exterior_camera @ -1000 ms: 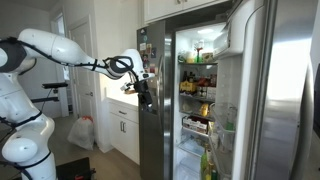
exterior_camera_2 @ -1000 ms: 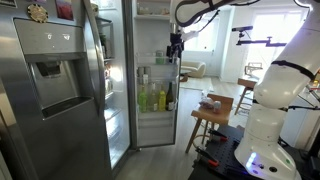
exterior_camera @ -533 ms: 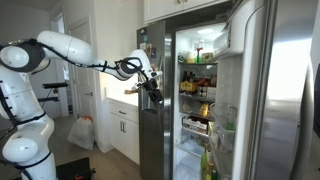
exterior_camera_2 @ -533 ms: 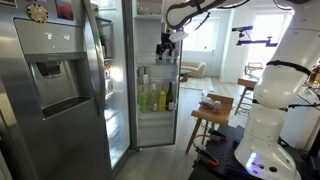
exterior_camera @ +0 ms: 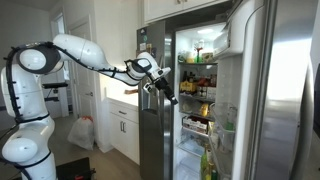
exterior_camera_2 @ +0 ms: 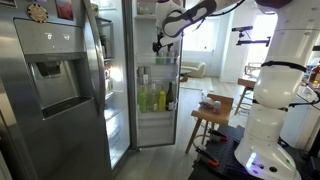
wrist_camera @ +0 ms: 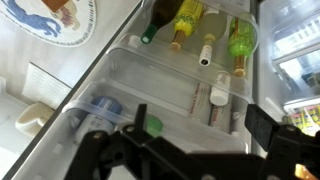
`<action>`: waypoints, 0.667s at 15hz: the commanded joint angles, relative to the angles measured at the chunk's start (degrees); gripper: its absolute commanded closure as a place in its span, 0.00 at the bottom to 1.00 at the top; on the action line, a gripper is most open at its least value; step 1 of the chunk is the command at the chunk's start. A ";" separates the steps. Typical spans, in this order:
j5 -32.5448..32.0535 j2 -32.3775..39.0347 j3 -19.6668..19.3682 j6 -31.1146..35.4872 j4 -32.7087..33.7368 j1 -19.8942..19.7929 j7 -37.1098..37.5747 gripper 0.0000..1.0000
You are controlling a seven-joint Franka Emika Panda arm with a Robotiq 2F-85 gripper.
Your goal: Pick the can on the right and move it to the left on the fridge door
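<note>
My gripper (wrist_camera: pixel 200 132) is open and empty, its dark fingers (wrist_camera: pixel 264 125) spread wide. It hovers over a clear shelf bin (wrist_camera: pixel 150 80) on the white inner side of the fridge door (exterior_camera_2: pixel 140 62). A bluish can (wrist_camera: pixel 98 108) stands at the near left end of that bin, next to a green cap (wrist_camera: pixel 153 124). It is too blurred to tell whether there is more than one can. In the second exterior view the gripper (exterior_camera: pixel 165 92) (exterior_camera_2: pixel 157 45) is at the door's upper bins, touching nothing.
Green and yellow bottles (wrist_camera: pixel 190 20) (exterior_camera_2: pixel 152 98) fill a lower door bin. White tubes (wrist_camera: pixel 218 95) lie in the bin under the gripper. The fridge shelves (exterior_camera: pixel 197 85) are stocked. A wide steel door (exterior_camera: pixel 290 90) stands open. A wooden stool (exterior_camera_2: pixel 210 115) is nearby.
The arm has stretched out and carried the open gripper from beside the door in towards the upper door bins. Nothing was grasped.
</note>
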 commanded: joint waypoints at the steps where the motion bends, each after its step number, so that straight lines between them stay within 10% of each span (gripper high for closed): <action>1: -6.19 3.28 -1.67 -0.38 4.41 0.39 8.54 0.00; 10: -7.91 6.43 -6.83 0.45 9.02 -0.52 16.20 0.00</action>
